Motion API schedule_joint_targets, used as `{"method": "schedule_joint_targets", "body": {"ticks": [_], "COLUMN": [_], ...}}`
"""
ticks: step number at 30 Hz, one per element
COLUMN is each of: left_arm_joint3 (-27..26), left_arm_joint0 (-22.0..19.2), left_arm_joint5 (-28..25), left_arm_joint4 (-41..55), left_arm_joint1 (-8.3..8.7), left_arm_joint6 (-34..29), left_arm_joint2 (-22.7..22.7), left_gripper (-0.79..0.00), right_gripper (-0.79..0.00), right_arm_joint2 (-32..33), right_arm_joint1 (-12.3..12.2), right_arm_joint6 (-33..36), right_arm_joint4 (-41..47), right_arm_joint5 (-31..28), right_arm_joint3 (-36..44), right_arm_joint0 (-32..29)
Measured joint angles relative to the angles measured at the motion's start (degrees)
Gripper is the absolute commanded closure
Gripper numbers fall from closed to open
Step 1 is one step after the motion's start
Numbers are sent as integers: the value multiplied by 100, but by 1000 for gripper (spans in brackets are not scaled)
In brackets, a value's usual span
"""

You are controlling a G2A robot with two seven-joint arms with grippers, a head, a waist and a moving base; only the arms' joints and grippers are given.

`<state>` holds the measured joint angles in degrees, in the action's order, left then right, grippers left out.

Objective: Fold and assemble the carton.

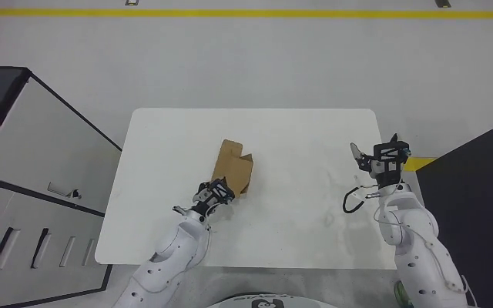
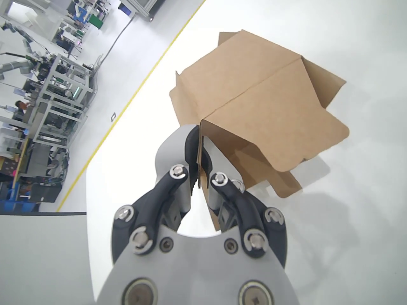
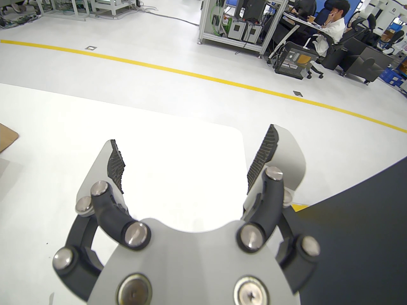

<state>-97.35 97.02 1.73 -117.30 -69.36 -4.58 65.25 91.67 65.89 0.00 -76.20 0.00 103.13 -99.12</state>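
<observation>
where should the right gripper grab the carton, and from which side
Probably grip the rounded flap jutting from the carton on the side away from the left gripper, coming in from the robot's right: it is a thin free edge, and the right gripper is open.

The right tool point(image 3: 193, 141) hangs over the white table point(image 3: 63, 122), fingers spread wide. A brown corner of the carton point(image 3: 5, 139) lies on the table, well apart.
</observation>
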Motion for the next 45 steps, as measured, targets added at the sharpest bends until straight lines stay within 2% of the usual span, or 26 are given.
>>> {"method": "schedule_joint_targets", "body": {"ticks": [11, 19, 22, 32, 35, 37, 43, 45], "left_arm_joint3": [-1204, -1234, -1228, -1252, -1210, -1226, -1222, -1197], "left_arm_joint0": [460, 468, 396, 69, -18, -69, -73, -103], "left_arm_joint5": [-1180, -1285, -1582, -2898, -3224, -3394, -3393, -3443], "left_arm_joint4": [-666, -672, -447, 684, 1034, 1097, 1110, 1167], "left_arm_joint1": [197, 205, 218, 273, 282, 288, 288, 291], "left_arm_joint6": [433, 552, 708, 885, 925, 919, 921, 898], "left_arm_joint2": [400, 363, 393, 666, 679, 658, 647, 623], "left_gripper": [0, 0, 0, 0, 0, 0, 0, 0], "right_gripper": [-785, -785, -785, -785, -785, -785, -785, -785], "right_arm_joint2": [0, 0, 156, 1087, 1138, 1137, 1090, 810], "right_arm_joint1": [0, -1, -44, -347, -412, -416, -411, -433], "right_arm_joint6": [0, -15, -20, 831, 1280, 1335, 1250, 1362], "right_arm_joint4": [0, 34, 239, 1189, 1741, 1849, 1780, 2220], "right_arm_joint5": [0, -46, -756, -4639, -5458, -5573, -5519, -5754], "right_arm_joint3": [0, 6, -11, -191, -358, -373, -401, -608], "right_arm_joint0": [0, 7, 45, 296, 406, 413, 390, 365]}}
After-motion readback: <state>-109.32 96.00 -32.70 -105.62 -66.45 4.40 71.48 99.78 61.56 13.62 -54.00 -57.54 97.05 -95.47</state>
